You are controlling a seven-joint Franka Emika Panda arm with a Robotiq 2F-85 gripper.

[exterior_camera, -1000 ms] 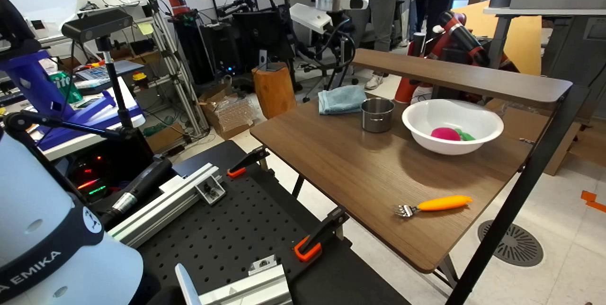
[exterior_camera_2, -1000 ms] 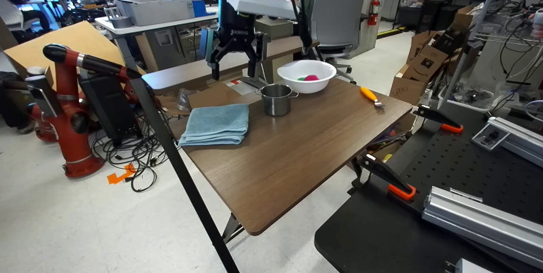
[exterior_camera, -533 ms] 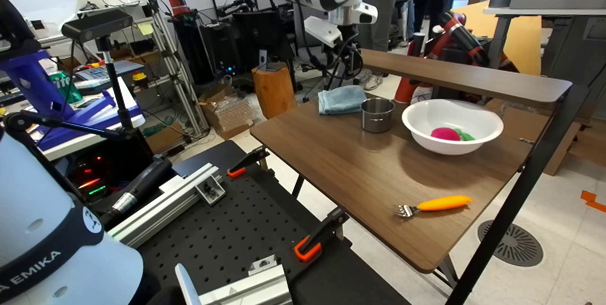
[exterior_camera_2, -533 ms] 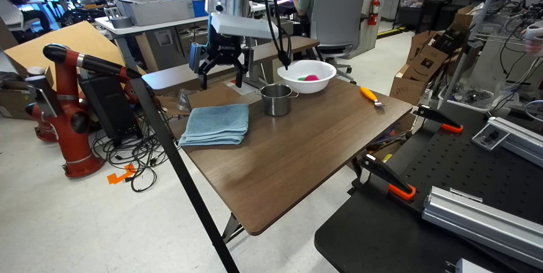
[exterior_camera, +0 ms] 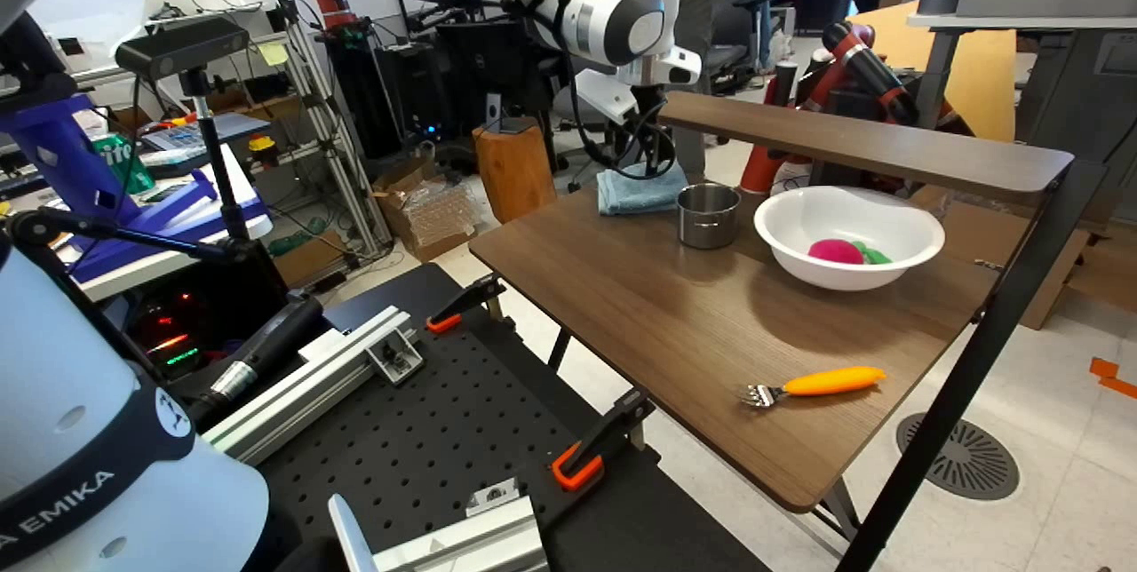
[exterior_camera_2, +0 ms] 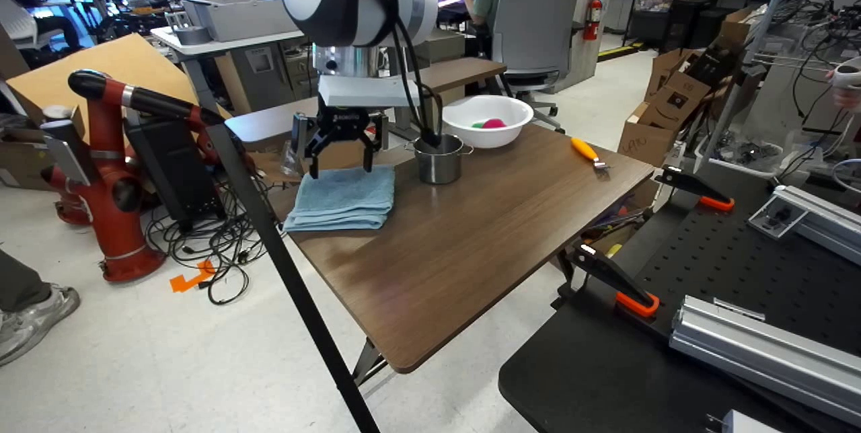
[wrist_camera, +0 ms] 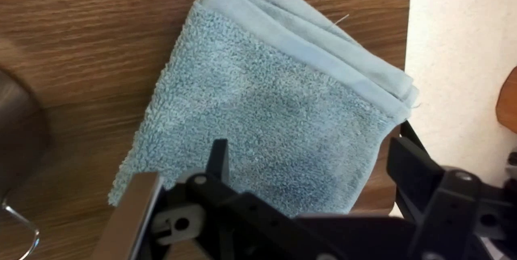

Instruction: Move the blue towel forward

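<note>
A pale blue terry towel (wrist_camera: pixel 278 90) lies folded on the wood-grain worktop (exterior_camera: pixel 622 288), at the corner where an end edge meets the long edge away from the perforated black bench (exterior_camera: pixel 426 430); one tip of the cloth juts slightly over the worktop's end edge. Above the towel, in an exterior view, the Robotiq gripper (exterior_camera_2: pixel 341 165) points straight down with its jaws spread well apart. In the wrist view one finger (wrist_camera: pixel 219 159) shows over the cloth and its partner just outside the cloth's side; neither touches the towel. Along that same long edge, near the towel but apart from it, a two-handled steel pot (exterior_camera: pixel 708 217) stands upright, and beyond it, toward the opposite end edge, sits a white bowl (exterior_camera: pixel 808 272) with a pink piece (exterior_camera: pixel 837 251) and a green piece (exterior_camera: pixel 877 257) inside. An orange-handled fork (exterior_camera: pixel 813 385) lies near the opposite end edge, by the corner that faces the bench, its tines toward the bench side. A raised shelf (exterior_camera: pixel 870 141) runs along the long edge behind the bowl
</note>
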